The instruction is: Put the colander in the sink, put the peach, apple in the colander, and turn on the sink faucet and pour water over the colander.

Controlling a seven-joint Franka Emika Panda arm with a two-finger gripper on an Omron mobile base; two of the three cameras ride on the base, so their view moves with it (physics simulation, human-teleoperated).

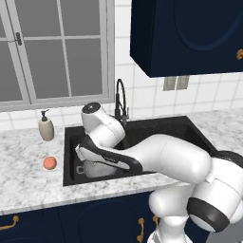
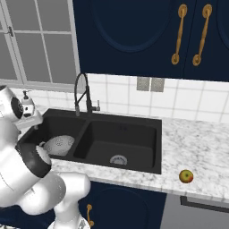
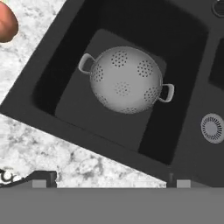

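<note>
Sitting in the left basin of the black sink [image 2: 134, 166], the colander [image 3: 126, 80] is upright with the gripper [image 3: 109, 181] hanging above it, fingers spread wide and holding nothing.

In the hand view the colander's two loop handles point to about ten and four o'clock. The peach [image 1: 50, 163] lies on the marbled counter [image 1: 28, 175] at the sink's nine o'clock, the apple [image 2: 186, 176] on the counter at its three o'clock, the faucet [image 2: 82, 92] at twelve.

Left basin: colander [image 3: 125, 80] sits on its floor, open room above.
Right basin [image 2: 120, 143]: bare.
Far rim: faucet [image 2: 82, 91] rises between basins; soap dispenser [image 1: 46, 126] far left.
</note>
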